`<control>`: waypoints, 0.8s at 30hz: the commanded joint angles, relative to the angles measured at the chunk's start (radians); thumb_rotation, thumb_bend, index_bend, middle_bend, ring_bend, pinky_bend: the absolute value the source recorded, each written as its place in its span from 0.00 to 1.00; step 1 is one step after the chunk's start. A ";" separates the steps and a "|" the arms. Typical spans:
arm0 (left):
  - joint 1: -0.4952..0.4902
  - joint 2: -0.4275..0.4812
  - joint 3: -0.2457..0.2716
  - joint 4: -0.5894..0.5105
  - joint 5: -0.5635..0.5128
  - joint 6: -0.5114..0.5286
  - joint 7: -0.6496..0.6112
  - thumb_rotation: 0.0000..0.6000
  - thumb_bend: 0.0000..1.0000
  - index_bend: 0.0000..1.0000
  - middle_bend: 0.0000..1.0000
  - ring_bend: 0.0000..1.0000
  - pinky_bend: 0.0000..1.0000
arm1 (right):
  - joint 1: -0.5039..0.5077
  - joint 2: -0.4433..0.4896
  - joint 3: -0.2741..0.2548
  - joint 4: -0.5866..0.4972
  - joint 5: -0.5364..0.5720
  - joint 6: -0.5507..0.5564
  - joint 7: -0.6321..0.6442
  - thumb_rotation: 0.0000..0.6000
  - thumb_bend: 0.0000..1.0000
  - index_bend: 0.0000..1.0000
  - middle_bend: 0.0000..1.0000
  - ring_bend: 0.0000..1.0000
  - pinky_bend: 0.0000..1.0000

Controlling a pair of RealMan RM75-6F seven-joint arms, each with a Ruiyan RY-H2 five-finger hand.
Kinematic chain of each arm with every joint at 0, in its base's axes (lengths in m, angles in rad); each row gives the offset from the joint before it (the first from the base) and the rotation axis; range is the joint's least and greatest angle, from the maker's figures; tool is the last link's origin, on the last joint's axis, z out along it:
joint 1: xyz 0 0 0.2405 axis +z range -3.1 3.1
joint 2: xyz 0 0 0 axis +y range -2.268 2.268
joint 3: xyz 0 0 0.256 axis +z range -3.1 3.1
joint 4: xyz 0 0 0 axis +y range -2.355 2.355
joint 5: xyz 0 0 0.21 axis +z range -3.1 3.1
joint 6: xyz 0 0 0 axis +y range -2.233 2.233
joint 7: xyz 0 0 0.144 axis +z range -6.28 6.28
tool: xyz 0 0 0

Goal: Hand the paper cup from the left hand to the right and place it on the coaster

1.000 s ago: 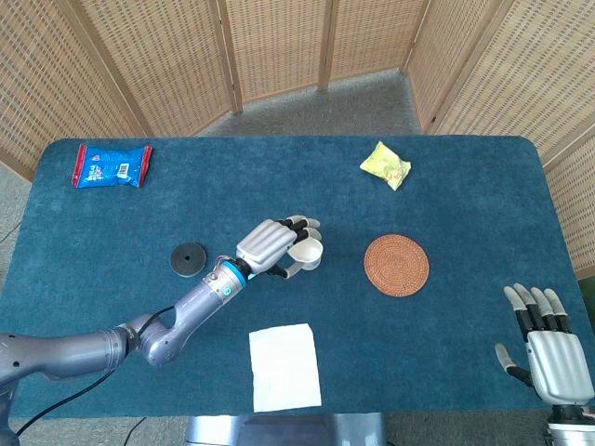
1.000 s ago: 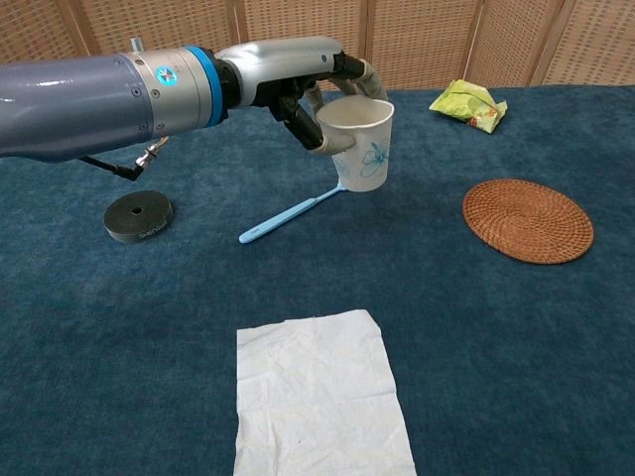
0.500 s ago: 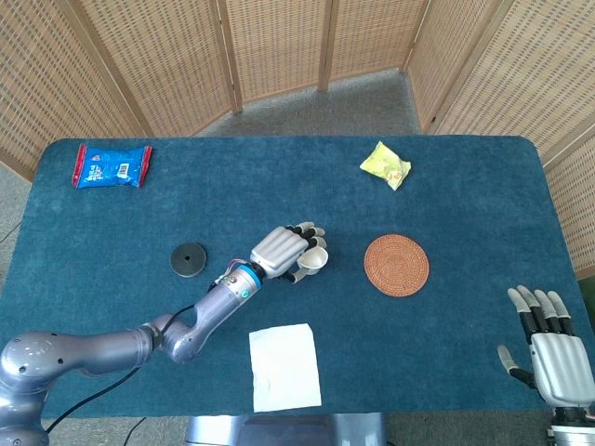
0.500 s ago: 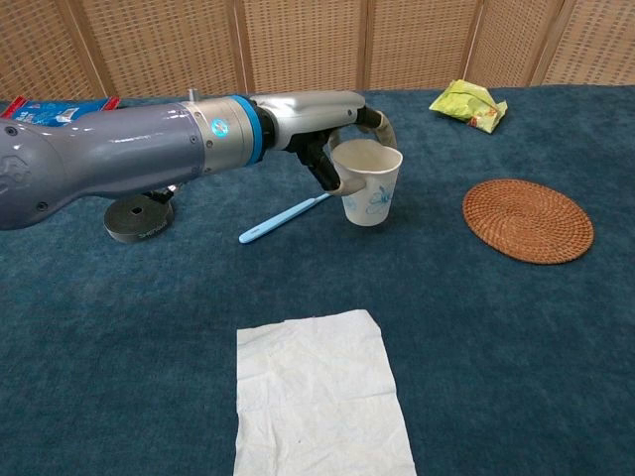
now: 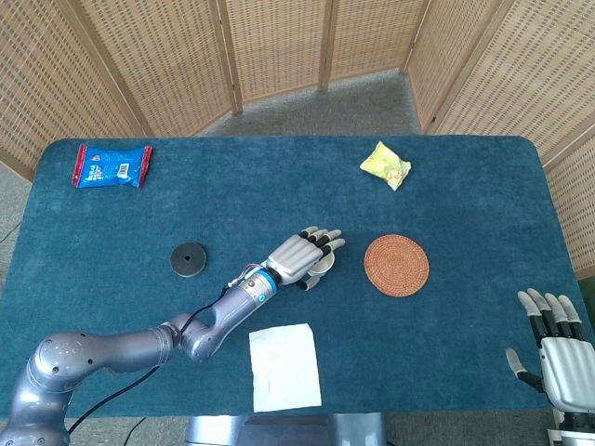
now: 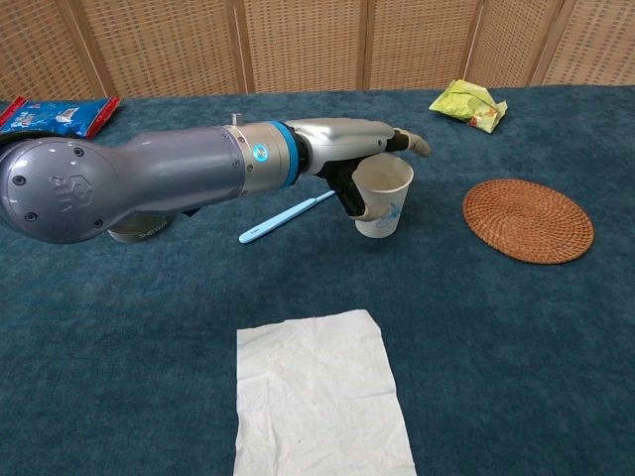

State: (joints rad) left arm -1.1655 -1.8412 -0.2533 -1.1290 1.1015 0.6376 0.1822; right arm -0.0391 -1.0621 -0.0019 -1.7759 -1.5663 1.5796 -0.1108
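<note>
The white paper cup [image 6: 385, 198] with a blue print stands upright on the blue tablecloth, left of the round woven coaster [image 6: 528, 220]. My left hand [image 6: 347, 149] lies over it, fingers stretched out flat above the rim and the thumb beside the cup's left wall, no longer wrapped around it. From the head view the left hand [image 5: 302, 258] covers most of the cup [image 5: 323, 266], and the coaster [image 5: 397, 265] lies a short gap to its right. My right hand [image 5: 562, 358] hangs open off the table's near right corner, far from both.
A light blue toothbrush [image 6: 283, 218] lies just left of the cup under my left forearm. A black disc [image 5: 189, 259], a white tissue [image 5: 284, 367], a blue snack packet [image 5: 112, 165] and a yellow-green packet [image 5: 385, 164] are spread over the table.
My left hand lowered the cup onto the cloth, shifting right toward the coaster, and its fingers straightened off the cup. The right hand shifted slightly to the right.
</note>
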 commanded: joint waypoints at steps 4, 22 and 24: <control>0.013 0.037 -0.011 -0.052 0.032 0.032 -0.035 0.97 0.47 0.00 0.00 0.00 0.00 | 0.000 0.004 0.005 -0.006 0.000 0.001 -0.008 1.00 0.37 0.00 0.00 0.00 0.00; 0.281 0.481 0.005 -0.535 0.091 0.336 -0.066 0.98 0.47 0.00 0.00 0.00 0.00 | 0.121 0.002 0.070 -0.025 0.019 -0.138 -0.028 1.00 0.37 0.00 0.00 0.00 0.00; 0.337 0.559 0.030 -0.608 0.099 0.381 -0.054 0.97 0.47 0.00 0.00 0.00 0.00 | 0.158 -0.004 0.082 -0.037 0.018 -0.181 -0.037 1.00 0.37 0.00 0.00 0.00 0.00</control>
State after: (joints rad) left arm -0.9029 -1.3698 -0.2538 -1.6507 1.1861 0.9507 0.1187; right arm 0.0875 -1.0586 0.0666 -1.8006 -1.5467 1.4322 -0.1368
